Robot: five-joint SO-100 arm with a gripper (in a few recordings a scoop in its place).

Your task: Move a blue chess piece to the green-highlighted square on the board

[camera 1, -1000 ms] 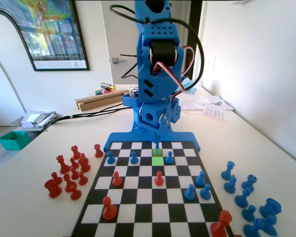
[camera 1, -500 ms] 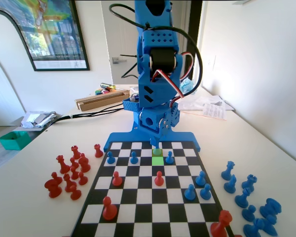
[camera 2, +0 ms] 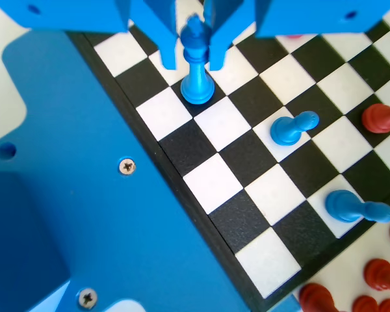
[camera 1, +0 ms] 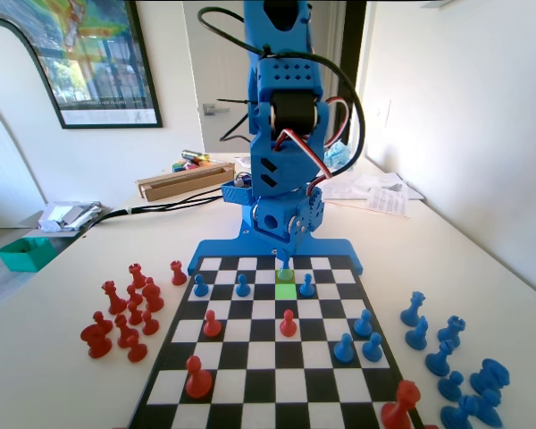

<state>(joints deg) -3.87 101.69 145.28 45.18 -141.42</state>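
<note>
In the fixed view, loose red pieces (camera 1: 125, 317) crowd the desk (camera 1: 45, 357) left of the board (camera 1: 250, 380). The green square (camera 1: 286, 291) sits in the board's second row from the arm. In the wrist view the hand (camera 2: 192, 60) is closing, jaws nearly shut around the top of the tall blue piece (camera 2: 196, 65), which stands upright on a black edge-row square. Two blue pawns (camera 2: 292, 128) stand farther right
</note>
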